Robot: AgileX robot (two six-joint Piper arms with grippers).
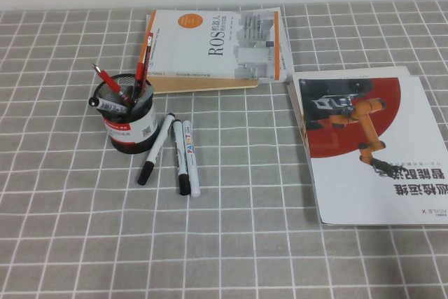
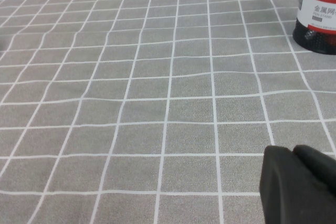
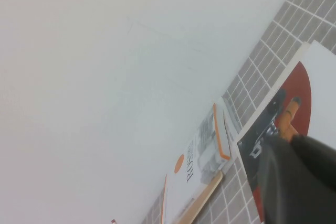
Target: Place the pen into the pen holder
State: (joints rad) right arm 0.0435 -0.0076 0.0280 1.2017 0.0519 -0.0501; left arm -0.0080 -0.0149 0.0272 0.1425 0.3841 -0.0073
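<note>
The pen, an all-white marker with coloured "PAINT" lettering, lies on the checked cloth just right of the pen holder. The pen holder is a black mesh cup with a red-and-white label, and it holds several pens. Its lower part also shows in the left wrist view. Neither gripper shows in the high view. My left gripper hangs low over bare cloth, apart from the holder, its fingers together and empty. My right gripper is raised near the red-and-white booklet, its fingers together and empty.
Two white pens with black caps lie beside the PAINT pen. A ROS book lies behind the holder. A red-and-white booklet lies at the right.
</note>
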